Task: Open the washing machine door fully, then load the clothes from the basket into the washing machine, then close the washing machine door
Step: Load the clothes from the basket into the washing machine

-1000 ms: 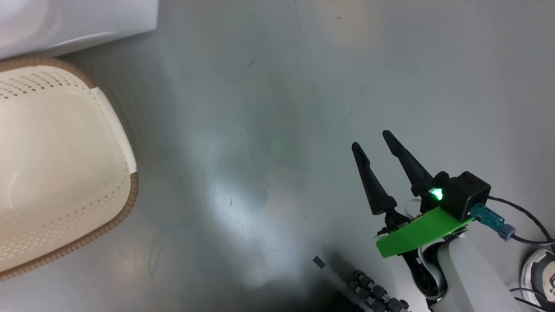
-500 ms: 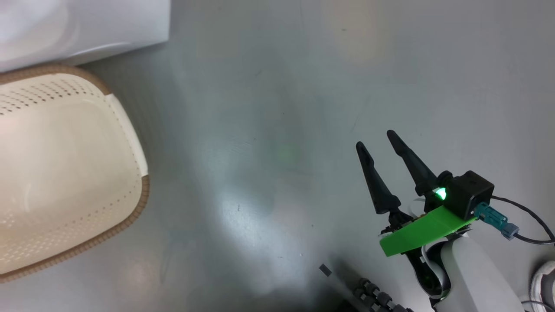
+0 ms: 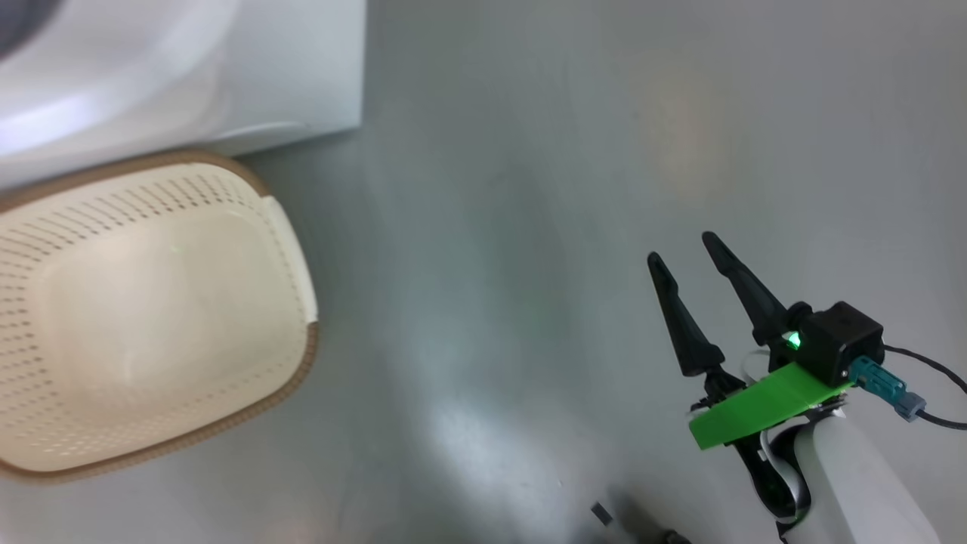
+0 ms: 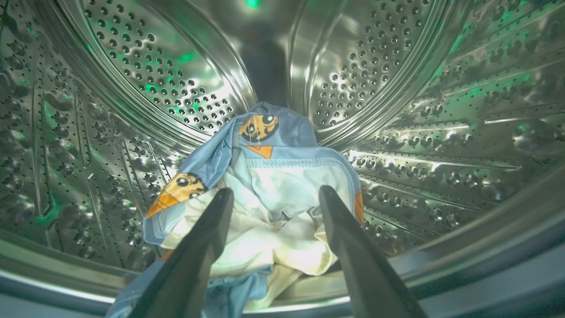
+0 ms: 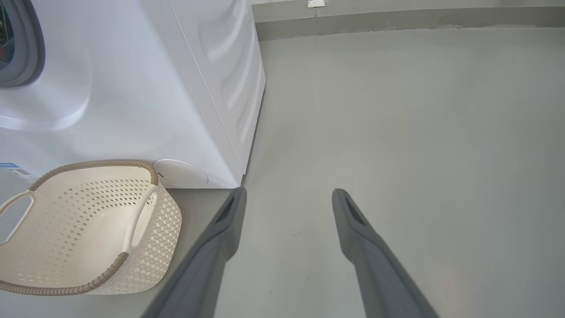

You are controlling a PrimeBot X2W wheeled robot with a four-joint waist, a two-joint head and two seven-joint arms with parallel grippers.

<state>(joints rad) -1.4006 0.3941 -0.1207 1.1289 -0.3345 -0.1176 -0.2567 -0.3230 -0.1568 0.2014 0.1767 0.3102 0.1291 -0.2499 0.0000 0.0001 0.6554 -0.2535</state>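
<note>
Inside the drum (image 4: 397, 66) of the washing machine (image 5: 132, 110): clothes (image 4: 282, 176), a blue-and-cream heap at the front lip, loose between the wide-spread fingers of the left gripper (image 4: 276, 191). Over the floor (image 3: 529, 227): right gripper (image 3: 681, 248), wide open, empty, well apart from the basket (image 3: 306, 355).

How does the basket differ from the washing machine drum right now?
The basket is cream plastic with a brown rim; the drum is shiny steel. The basket's inside shows bare, while the drum holds the clothes, blue printed fabric with a cream piece. The basket stands on the floor, opening upward; the drum sits inside the washing machine. Both have perforated walls.
</note>
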